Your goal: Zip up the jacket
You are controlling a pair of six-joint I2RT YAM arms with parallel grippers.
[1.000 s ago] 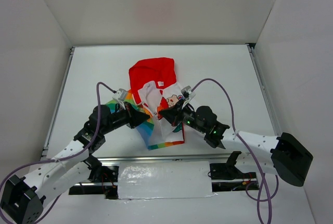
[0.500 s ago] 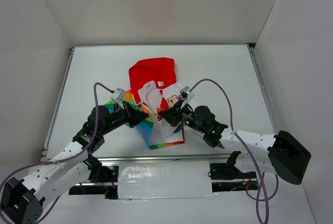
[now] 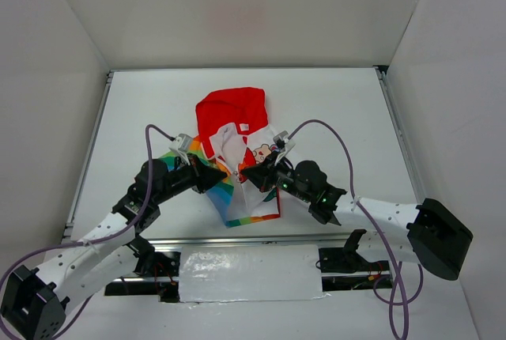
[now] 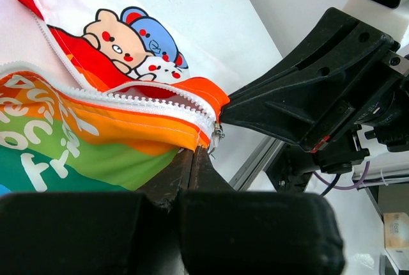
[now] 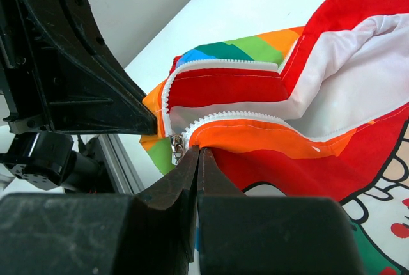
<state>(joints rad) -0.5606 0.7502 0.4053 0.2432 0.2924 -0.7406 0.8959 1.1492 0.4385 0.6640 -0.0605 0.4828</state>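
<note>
The jacket (image 3: 237, 130) lies mid-table with its red hood (image 3: 233, 107) at the far side and its front open. My left gripper (image 3: 224, 175) is shut on the rainbow side's orange bottom hem (image 4: 160, 135), just beside the metal zipper slider (image 4: 218, 132). My right gripper (image 3: 243, 172) is shut on the orange hem (image 5: 268, 135) of the cartoon-print side, with the slider (image 5: 177, 147) just left of its tips. The two grippers face each other, tips a short gap apart, at the zipper's bottom end. The white zipper teeth (image 4: 128, 99) run apart above the slider.
The table's near metal rail (image 3: 237, 239) runs just behind the hem. White walls enclose the table (image 3: 142, 111) on the left, right and far sides. A purple cable (image 3: 332, 130) loops over each arm.
The left wrist and its cable wobbled slightly left and back. Both grippers keep their grip at the same spot on the hem.
</note>
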